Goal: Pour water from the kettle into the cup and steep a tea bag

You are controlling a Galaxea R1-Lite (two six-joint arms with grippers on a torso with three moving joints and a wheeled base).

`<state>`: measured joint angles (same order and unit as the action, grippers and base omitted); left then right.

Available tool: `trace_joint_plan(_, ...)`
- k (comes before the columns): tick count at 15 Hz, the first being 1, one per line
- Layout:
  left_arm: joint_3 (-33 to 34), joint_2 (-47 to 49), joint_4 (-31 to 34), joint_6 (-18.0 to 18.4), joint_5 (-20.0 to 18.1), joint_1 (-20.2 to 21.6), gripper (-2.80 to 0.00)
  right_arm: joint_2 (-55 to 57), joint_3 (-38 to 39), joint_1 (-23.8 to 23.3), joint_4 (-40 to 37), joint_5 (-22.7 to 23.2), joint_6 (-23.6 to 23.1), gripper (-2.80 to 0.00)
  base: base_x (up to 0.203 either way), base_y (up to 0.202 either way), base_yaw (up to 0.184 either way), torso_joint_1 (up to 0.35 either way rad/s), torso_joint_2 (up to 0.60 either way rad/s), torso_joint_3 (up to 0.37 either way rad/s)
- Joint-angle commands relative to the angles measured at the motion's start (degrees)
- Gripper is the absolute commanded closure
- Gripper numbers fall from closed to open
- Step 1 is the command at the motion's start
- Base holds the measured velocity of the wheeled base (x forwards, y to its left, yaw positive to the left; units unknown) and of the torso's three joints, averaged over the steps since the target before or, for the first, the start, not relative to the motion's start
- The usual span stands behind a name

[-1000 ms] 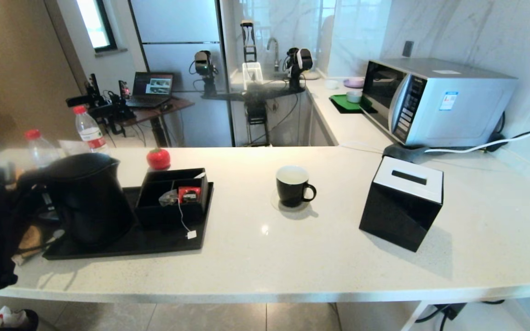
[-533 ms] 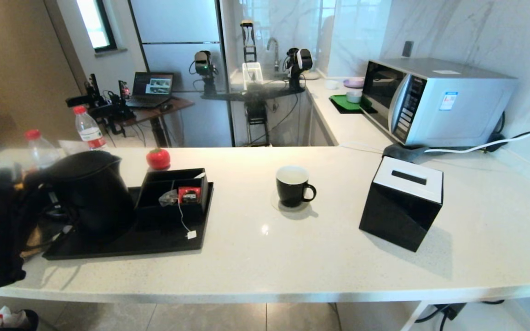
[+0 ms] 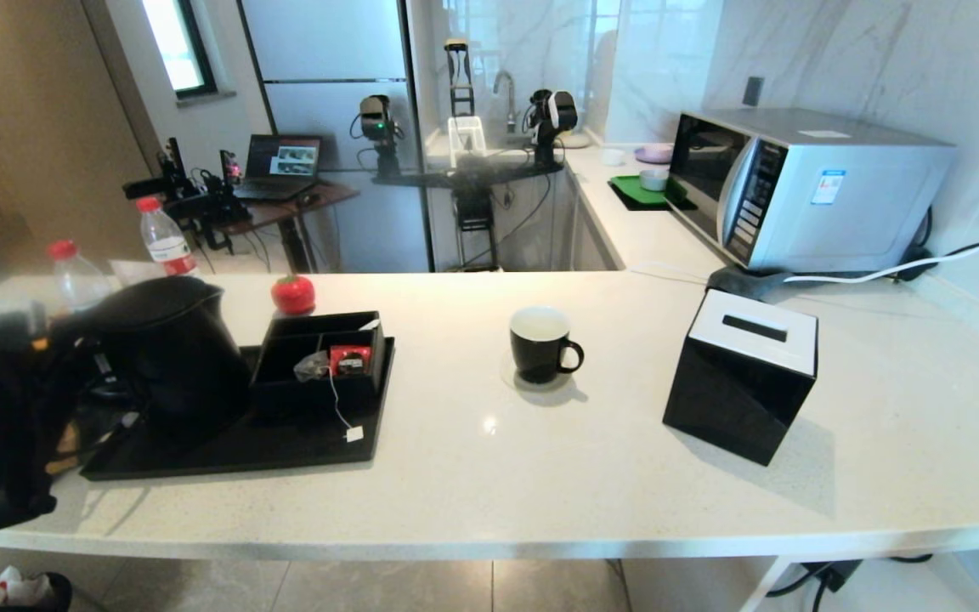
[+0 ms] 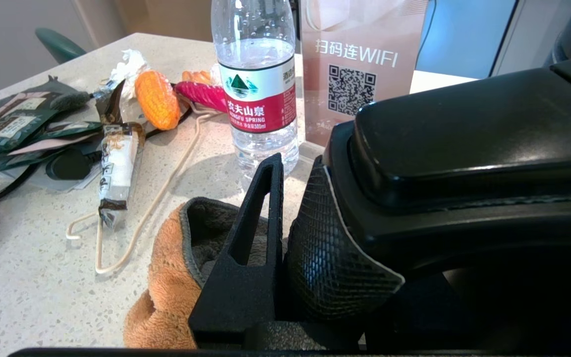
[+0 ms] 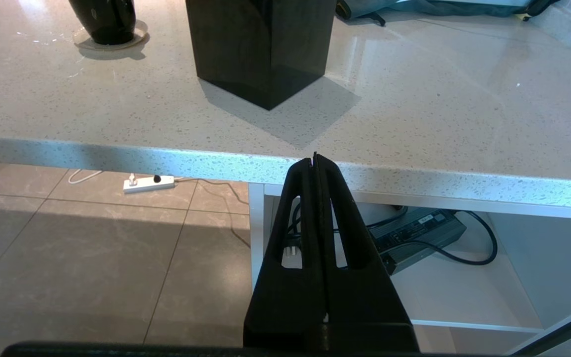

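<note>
Kettle [image 3: 171, 357], matte black with a loop handle, stands at the left end of a black tray [image 3: 285, 446] on the pale worktop [image 3: 540, 476], and the left gripper [image 4: 290, 233] is clamped on its handle, one textured pad pressed against the handle's side with the other finger on the outer side. In the head view the left arm shows as a dark mass at the left edge, right beside the kettle. On the same tray, a black divided box [image 3: 319, 357] holds the tea bag [image 3: 311, 365] next to a red packet [image 3: 349, 359]; its white string runs down over the box front to a small tag [image 3: 354, 434] lying on the tray. The cup [image 3: 543, 344], black with a white inside, sits well apart to the right on a clear coaster, short of the black tissue box [image 3: 740, 374]. The right gripper [image 5: 315, 163] is held above the level of the worktop, just off its front edge, with its fingers pressed together, holding nothing.
</note>
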<state>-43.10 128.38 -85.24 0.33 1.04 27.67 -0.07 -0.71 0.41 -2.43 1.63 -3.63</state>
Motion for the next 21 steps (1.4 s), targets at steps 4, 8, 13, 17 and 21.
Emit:
trace_joint_plan(4,-0.4,0.9,-0.1,0.2,-0.5,0.0,0.00,0.1,0.0,0.0,0.0,0.0,-0.1,0.00,0.000,0.000,0.000,0.000,0.00,0.000)
trace_joint_plan(8,-0.3,0.8,-0.1,0.3,-1.6,0.0,-2.80,0.1,0.0,0.0,0.0,0.0,-0.1,0.00,0.000,0.000,0.000,0.000,0.00,0.000)
trace_joint_plan(13,-0.1,0.5,-0.1,0.3,-1.6,0.0,-2.80,0.1,0.0,0.1,0.0,0.0,-0.1,0.00,0.000,0.000,0.000,0.000,0.00,0.000)
trace_joint_plan(17,0.4,-0.7,-0.2,0.3,-1.9,0.0,-2.80,0.1,0.0,0.0,0.0,0.0,-0.1,0.00,0.000,0.000,0.000,0.000,0.00,0.000)
trace_joint_plan(21,2.5,-2.9,-0.2,0.4,-2.1,0.0,-2.80,0.1,0.0,0.0,0.0,0.0,-0.1,0.00,0.000,0.000,0.000,0.000,0.00,0.000)
